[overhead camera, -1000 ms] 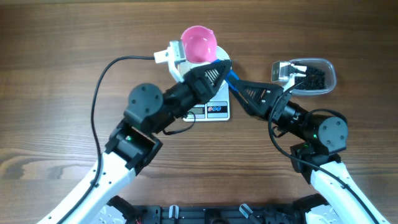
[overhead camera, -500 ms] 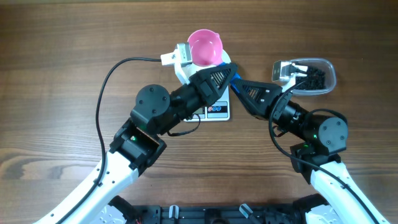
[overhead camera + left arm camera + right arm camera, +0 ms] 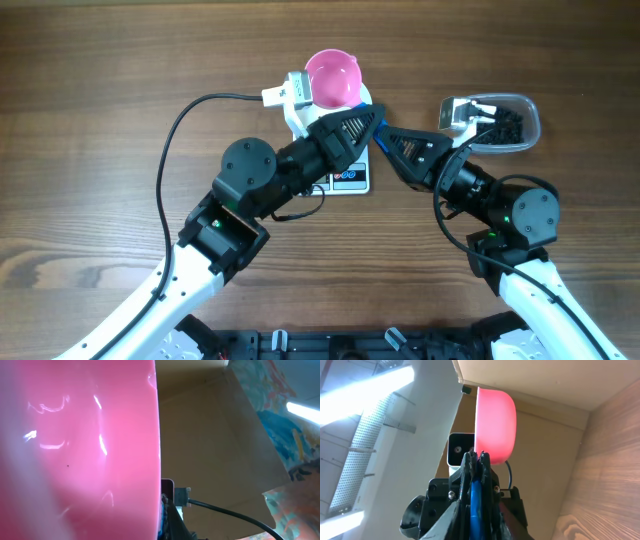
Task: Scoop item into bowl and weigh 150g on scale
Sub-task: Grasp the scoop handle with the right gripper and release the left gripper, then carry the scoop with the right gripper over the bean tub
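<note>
The left arm has swung a little further in, carrying the pink scoop point(image 3: 332, 78) closer to the right claw point(image 3: 384, 133). The right claw has narrowed from a wide gape to a slim gap. In the right wrist view its fingers point(image 3: 468, 467) sit on either side of the scoop's blue handle point(image 3: 476, 495) and look to be pressing on it. The left claw point(image 3: 367, 118) is shut tight, apparently gripping the same handle just nearer the cup than the right one.

I read this as a hand-over of the scoop from left to right. No scooping has started, as the cup looks empty from above.

The black beads point(image 3: 508, 125) lie in a clear tub point(image 3: 530, 112) back along the right arm, beside its wrist and well away from the fingertips. The right claw would have to turn round to reach them.

The scale point(image 3: 348, 178) sits under both claws, its display showing just beneath the left arm. A white rim point(image 3: 294, 122) beside the left claw is probably the bowl, mostly hidden. All of it rests on the wooden tabletop point(image 3: 100, 100).
</note>
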Controlling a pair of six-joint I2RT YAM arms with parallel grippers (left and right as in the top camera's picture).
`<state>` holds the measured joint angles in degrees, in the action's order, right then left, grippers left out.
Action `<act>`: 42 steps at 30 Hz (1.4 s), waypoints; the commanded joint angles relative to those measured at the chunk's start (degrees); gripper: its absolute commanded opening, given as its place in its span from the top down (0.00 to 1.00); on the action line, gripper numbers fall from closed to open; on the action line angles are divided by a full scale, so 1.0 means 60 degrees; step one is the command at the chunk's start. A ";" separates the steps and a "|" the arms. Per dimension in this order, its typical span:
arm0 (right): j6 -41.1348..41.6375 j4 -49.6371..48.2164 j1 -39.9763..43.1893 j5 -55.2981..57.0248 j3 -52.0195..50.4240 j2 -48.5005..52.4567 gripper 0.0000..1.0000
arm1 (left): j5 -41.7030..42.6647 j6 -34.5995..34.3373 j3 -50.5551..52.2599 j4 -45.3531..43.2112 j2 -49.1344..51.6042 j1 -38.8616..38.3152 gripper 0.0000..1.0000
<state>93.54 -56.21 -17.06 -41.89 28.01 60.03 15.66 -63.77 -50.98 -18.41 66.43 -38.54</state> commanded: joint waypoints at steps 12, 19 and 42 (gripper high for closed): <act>-0.1078 0.0543 -0.0036 0.0984 0.0135 0.0022 0.96 | -0.0011 0.0062 -0.0149 -0.0033 0.0055 -0.0040 0.36; -0.2095 0.1588 0.0892 0.1800 0.0521 0.0011 0.95 | 0.0280 0.1107 -0.0149 0.0641 0.0055 -0.0029 0.00; -1.0411 1.7238 0.2856 0.7810 0.6645 -0.0109 0.96 | -0.5085 0.7063 -0.3228 1.0083 -0.0117 0.0543 0.00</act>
<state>35.83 42.76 0.01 -11.05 66.85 58.92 -12.23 -22.96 -69.69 41.87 65.14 -35.53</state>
